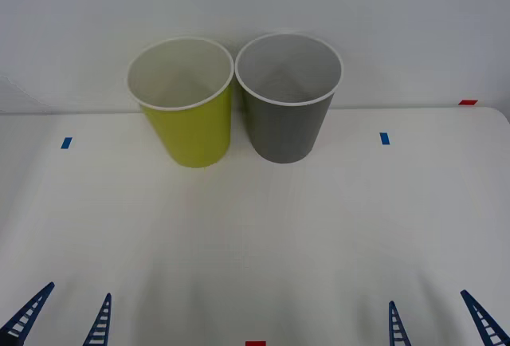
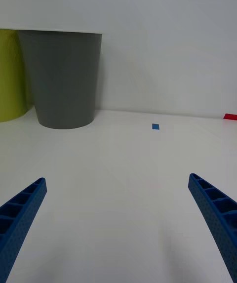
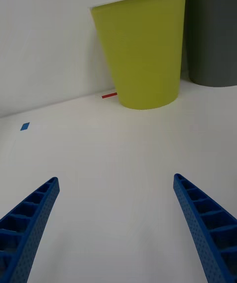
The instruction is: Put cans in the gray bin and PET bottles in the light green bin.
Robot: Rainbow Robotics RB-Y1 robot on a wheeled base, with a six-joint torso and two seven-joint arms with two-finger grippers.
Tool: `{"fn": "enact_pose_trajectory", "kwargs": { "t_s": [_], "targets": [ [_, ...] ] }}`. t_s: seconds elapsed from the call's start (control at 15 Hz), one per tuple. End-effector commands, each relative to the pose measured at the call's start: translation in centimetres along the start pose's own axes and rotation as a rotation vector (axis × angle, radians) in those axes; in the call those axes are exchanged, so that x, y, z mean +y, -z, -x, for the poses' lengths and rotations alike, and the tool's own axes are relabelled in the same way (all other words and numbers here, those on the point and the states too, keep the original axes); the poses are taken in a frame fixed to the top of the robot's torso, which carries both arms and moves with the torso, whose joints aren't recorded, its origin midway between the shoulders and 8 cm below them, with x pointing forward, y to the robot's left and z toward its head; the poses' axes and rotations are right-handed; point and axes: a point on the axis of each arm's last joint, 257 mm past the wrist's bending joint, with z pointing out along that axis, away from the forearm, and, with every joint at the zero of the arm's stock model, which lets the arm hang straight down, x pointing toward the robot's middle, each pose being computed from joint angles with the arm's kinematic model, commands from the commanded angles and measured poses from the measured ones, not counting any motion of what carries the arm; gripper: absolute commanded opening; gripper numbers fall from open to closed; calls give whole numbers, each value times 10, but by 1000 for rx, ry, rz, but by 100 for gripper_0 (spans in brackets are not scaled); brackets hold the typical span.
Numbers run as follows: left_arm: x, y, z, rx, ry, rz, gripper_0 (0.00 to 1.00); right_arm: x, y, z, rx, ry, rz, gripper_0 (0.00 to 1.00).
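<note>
The light green bin (image 1: pixel 191 123) and the gray bin (image 1: pixel 287 115) stand side by side at the back of the white table, green on the left. Both look empty inside from above. My left gripper (image 1: pixel 64 318) is open low at the front left, well short of the light green bin (image 3: pixel 143 51). My right gripper (image 1: pixel 442 318) is open at the front right, with the gray bin (image 2: pixel 64 78) ahead of it. Nothing sits between either pair of fingers. The cans and PET bottles are out of view.
Blue tape marks (image 1: pixel 66 143) (image 1: pixel 384 138) lie on the table left and right of the bins. Red tape sits at the far right edge (image 1: pixel 468 102) and the front edge (image 1: pixel 255 344). A white wall rises behind the bins.
</note>
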Motion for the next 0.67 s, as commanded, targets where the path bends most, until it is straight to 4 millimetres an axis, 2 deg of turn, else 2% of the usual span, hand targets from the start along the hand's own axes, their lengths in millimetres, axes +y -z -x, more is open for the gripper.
{"fn": "enact_pose_trajectory", "kwargs": {
  "t_s": [0.07,0.67],
  "targets": [
    [0,-1,0,-1,-1,2,79,0,0,0,0,0,0,100],
    [0,-1,0,-1,-1,2,79,0,0,0,0,0,0,100]
  ]
}}
